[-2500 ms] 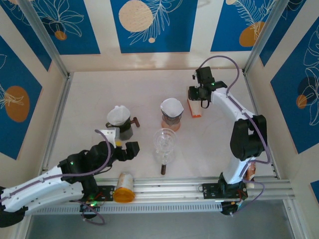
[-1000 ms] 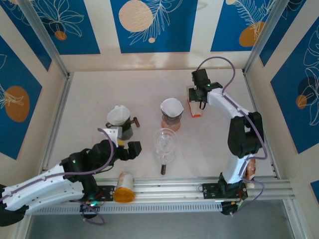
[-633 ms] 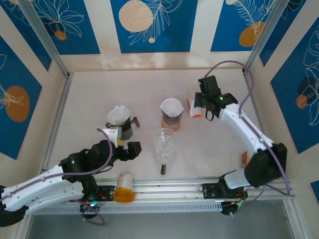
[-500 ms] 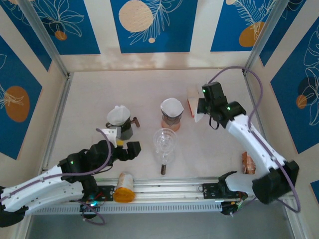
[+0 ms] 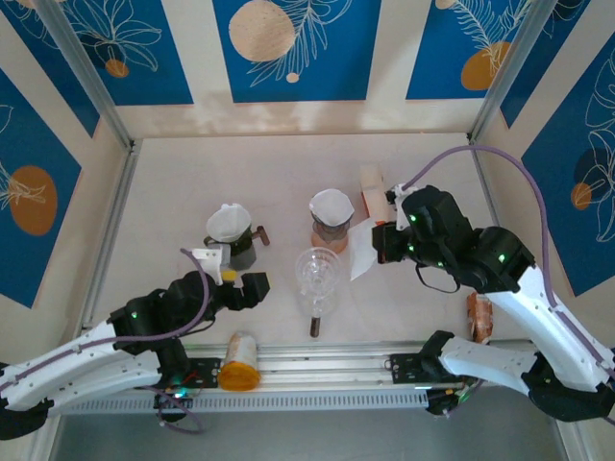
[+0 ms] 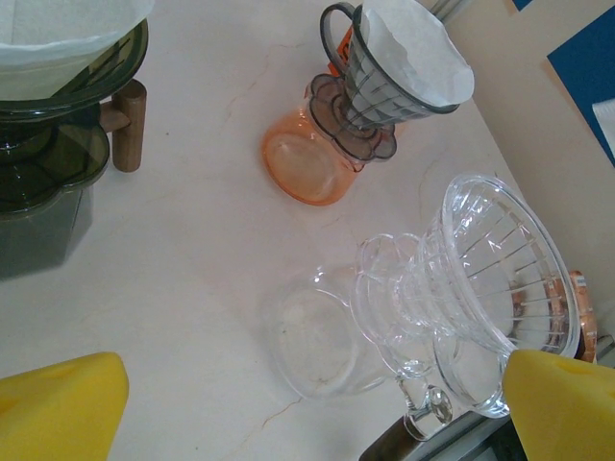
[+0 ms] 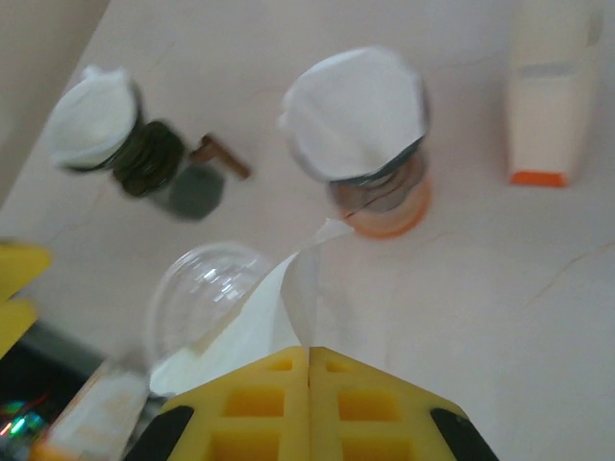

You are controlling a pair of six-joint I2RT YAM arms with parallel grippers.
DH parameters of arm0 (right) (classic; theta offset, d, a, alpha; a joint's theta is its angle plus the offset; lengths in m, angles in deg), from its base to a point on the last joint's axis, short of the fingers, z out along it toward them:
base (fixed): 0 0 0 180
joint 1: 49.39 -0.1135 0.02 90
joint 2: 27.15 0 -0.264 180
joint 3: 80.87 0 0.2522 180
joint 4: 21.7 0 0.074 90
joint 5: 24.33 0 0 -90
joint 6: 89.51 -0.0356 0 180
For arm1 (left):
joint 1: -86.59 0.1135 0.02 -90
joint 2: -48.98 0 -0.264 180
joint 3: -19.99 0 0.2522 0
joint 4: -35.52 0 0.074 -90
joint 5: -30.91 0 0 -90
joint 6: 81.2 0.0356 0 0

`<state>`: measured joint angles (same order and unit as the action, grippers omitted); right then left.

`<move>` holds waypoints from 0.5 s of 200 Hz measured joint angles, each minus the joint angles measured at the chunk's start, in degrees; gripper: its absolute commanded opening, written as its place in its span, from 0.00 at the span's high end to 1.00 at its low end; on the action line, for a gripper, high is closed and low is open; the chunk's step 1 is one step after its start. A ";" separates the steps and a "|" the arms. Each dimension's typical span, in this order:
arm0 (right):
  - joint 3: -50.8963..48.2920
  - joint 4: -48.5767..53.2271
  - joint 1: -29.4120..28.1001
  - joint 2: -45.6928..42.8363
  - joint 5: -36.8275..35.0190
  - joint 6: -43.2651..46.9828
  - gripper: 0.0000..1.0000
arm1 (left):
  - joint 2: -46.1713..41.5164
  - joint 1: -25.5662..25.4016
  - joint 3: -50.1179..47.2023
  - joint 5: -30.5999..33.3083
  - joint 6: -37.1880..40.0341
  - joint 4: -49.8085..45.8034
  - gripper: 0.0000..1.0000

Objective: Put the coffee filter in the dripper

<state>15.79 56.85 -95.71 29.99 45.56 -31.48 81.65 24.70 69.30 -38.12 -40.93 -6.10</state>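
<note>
Right gripper swung from box toward clear dripper | clamps coffee filter | left gripper agape

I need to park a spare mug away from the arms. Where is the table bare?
The widest bare patch is the far strip of the table, between the back wall and the green dripper and orange-based dripper. The middle is crowded: those two, the clear dripper and the filter box stand close.

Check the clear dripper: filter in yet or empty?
Empty. The clear dripper shows bare ribbed glass; the coffee filter hangs from the right gripper beside it.
</note>
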 measured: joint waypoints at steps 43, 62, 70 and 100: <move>5.60 5.18 -1.22 6.75 9.84 -2.51 1.00 | 0.02 0.00 0.02 -0.24 0.44 0.02 0.00; 6.93 6.23 0.17 10.69 14.67 -3.17 1.00 | 0.02 0.00 0.02 -0.68 0.66 0.00 0.00; 7.08 6.64 1.31 12.28 16.48 -3.37 1.00 | 0.02 0.00 0.00 -1.03 0.81 0.02 0.00; 7.67 8.96 4.68 17.94 20.24 -3.56 1.00 | 0.02 0.00 0.02 -1.77 1.03 0.04 0.00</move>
<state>23.46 65.81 -91.04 47.94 65.79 -35.04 81.67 24.70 69.33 -39.89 -39.91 -6.05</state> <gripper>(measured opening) 0.061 0.998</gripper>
